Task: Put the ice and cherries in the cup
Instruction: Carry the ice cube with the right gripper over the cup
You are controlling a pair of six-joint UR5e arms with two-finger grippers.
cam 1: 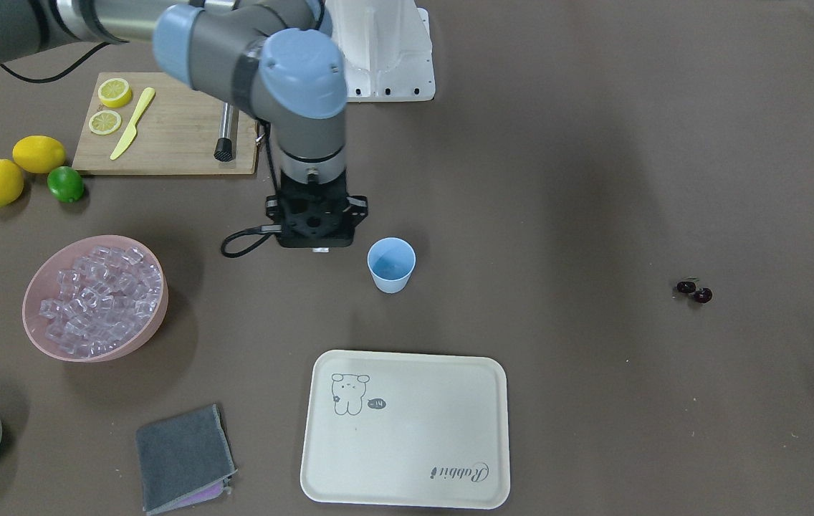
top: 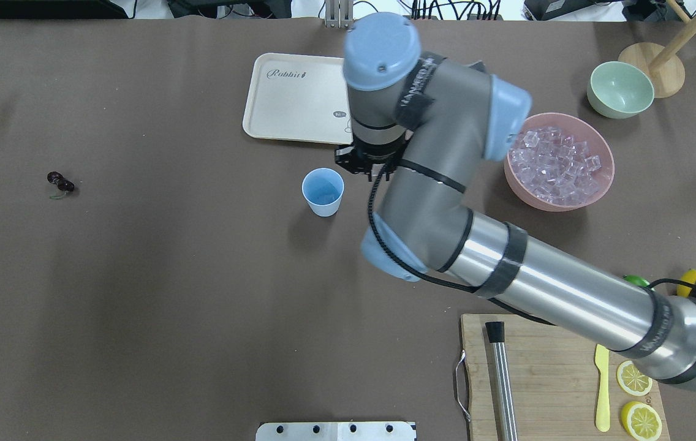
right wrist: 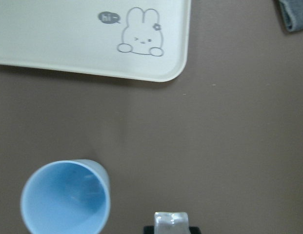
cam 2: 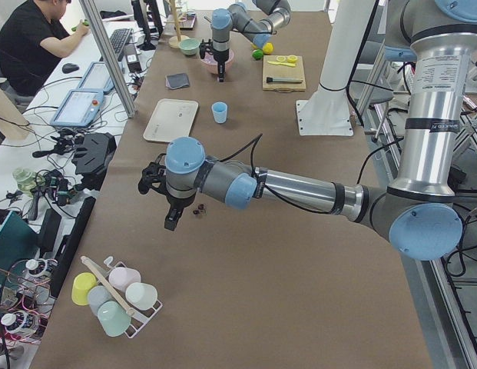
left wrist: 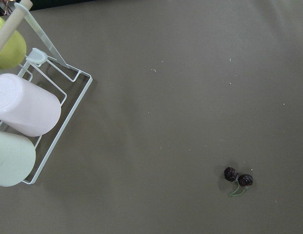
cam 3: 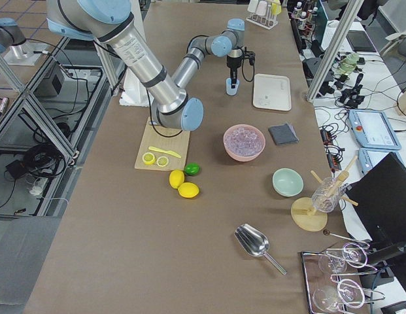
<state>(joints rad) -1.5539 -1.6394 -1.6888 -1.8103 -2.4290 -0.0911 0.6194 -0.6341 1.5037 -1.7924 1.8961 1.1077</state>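
right arm: the right gripper (cam 1: pixel 317 247) points straight down over the brown table (cam 1: pixel 593 179). in the overhead view it sits at 2 o'clock of the small light-blue tapered plastic cup (top: pixel 323 191), just beside it and not over its mouth. the right wrist view shows a single clear ice cube (right wrist: pixel 171 222) pinched in a narrow grip. the cube lies at 4 o'clock of the cup's rim, apart from it. the cup stands upright, mouth up.

ice supply: a heap of clear glassy ice cubes (top: pixel 559 162) lies in the wide pink plastic bowl (top: pixel 559 206). the bowl stands at 3 o'clock of the cup in the overhead view, well apart.

cherries: the two glossy dark red-black cherries on thin stems (top: pixel 61 182) lie on the bare table at 9 o'clock of the cup, well apart from it.

left arm: the left gripper (cam 2: pixel 170 224) hangs above the table just beside the cherries, not touching them. it appears only in the left side view, so whether its fingers are spread or closed cannot be told. in the left wrist view the cherries lie at 4 o'clock of the picture's centre, and a white wire rack (left wrist: pixel 87 78) of pastel cups sits at 9 o'clock.

other items: a cream rectangular tray with a rabbit drawing (top: pixel 287 104) lies at 12 o'clock of the cup. a bamboo cutting board (top: pixel 550 367) lies at 4 o'clock, carrying lemon slices (top: pixel 635 378), a yellow knife (top: pixel 601 386) and a steel muddler (top: pixel 501 380).
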